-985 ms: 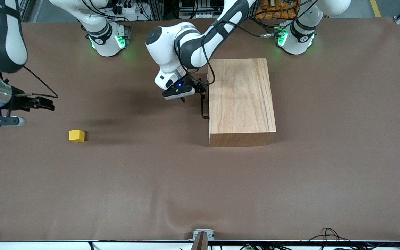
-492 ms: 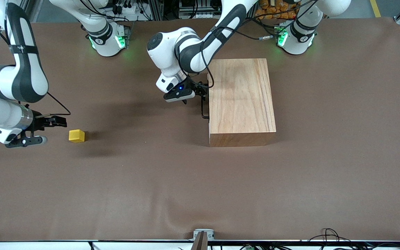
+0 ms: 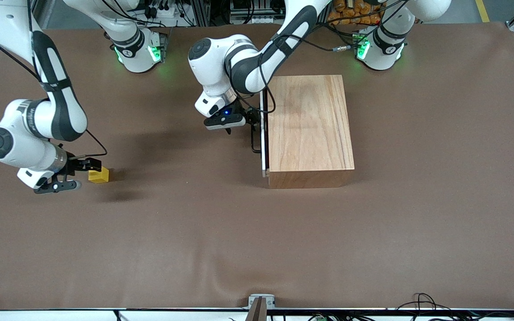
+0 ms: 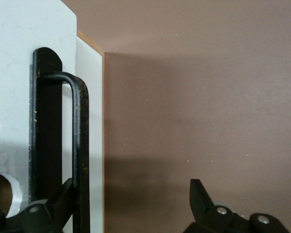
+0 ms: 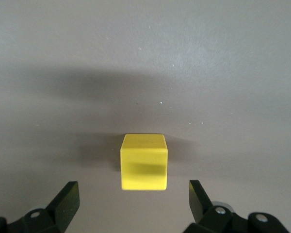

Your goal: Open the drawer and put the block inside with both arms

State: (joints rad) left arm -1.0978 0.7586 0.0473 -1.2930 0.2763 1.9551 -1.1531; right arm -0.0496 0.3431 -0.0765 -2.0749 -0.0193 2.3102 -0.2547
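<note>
Hooking the handle, lining up on the cube.
Left gripper point(image 3: 244, 119) spread wide, one finger inside thin black loop handle point(image 4: 79, 145) of barely opened white-fronted drawer point(image 3: 263, 133); right gripper point(image 5: 133, 206) agape, above small yellow block point(image 5: 143, 161) near table's point(image 3: 257, 249) right-arm edge. Next: pull drawer across bare cloth, pinch block.

Brown table point(image 3: 257, 232) — box point(image 3: 310, 129), block point(image 3: 99, 175)
</note>
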